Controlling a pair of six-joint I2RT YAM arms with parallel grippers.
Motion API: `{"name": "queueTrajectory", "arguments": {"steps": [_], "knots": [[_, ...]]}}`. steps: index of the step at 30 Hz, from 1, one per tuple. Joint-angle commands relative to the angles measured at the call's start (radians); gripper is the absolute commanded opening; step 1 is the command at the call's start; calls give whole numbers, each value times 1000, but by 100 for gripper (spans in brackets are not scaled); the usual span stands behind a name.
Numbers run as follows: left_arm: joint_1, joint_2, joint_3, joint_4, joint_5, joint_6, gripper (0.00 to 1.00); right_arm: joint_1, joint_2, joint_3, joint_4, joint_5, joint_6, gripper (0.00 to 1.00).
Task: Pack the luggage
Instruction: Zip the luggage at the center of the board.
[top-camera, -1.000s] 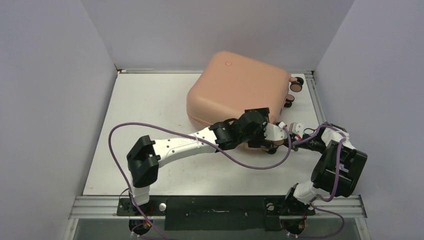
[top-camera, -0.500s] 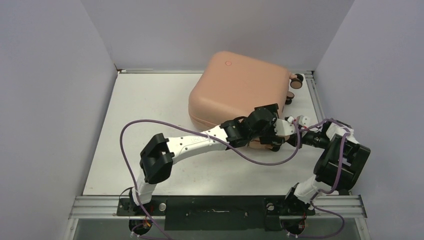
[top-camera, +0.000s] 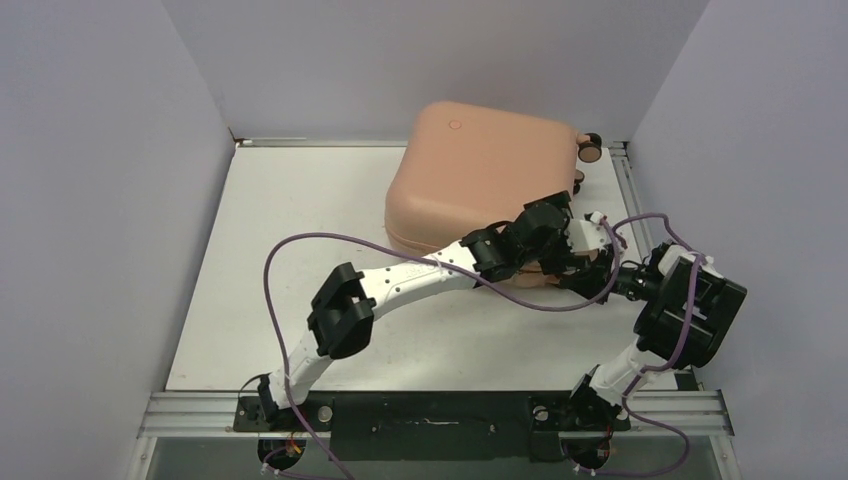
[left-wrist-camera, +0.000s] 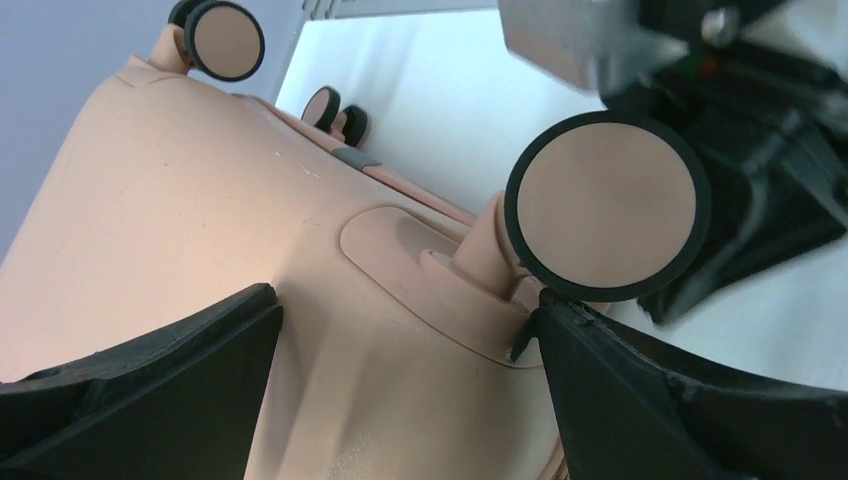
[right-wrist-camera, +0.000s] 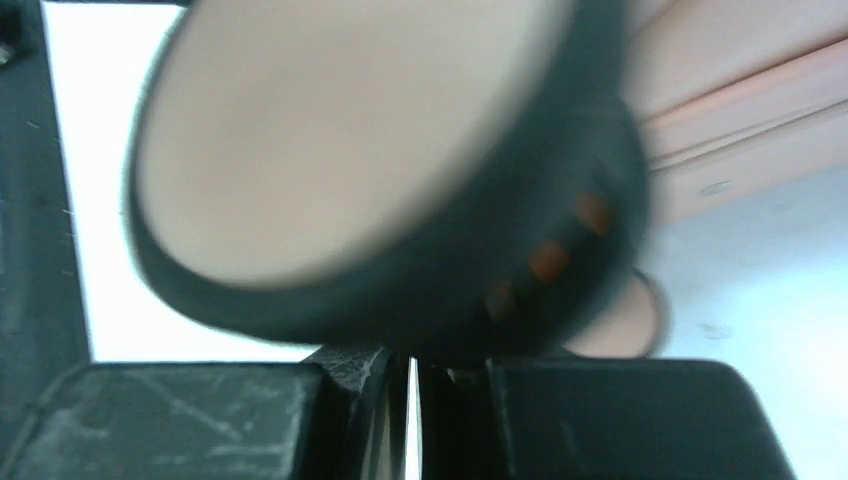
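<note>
Luggage (top-camera: 470, 170) is lying closed and flat at the far right of the bench (top-camera: 290, 230), wheels pointing at the right wall. Left hand (left-wrist-camera: 400, 330) is sitting fingers wide apart over the shell corner by the near wheel (left-wrist-camera: 608, 205), gripping nothing, probably bracing it. Right hand (right-wrist-camera: 410, 395) is sitting pinched together, empty, tips just beside that wheel; likely acting as a pusher to reposition the case for opening.
</note>
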Motion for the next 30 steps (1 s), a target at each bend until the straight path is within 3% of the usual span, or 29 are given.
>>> {"name": "queueTrajectory", "arguments": {"steps": [1,5,9,13,30], "knots": [[64,158,53,-121,17,-165,98,28,24,14,-116,-11,134,5],[68,182,100,-140,26,-179,98,14,29,44,-113,-11,151,6],[82,147,76,-137,32,-181,98,-71,27,51,-112,-19,31,40],[92,111,25,-118,31,-175,98,-117,58,66,-113,-29,-169,58],[93,93,12,-139,62,-194,98,16,323,258,-116,-214,-434,62]]}}
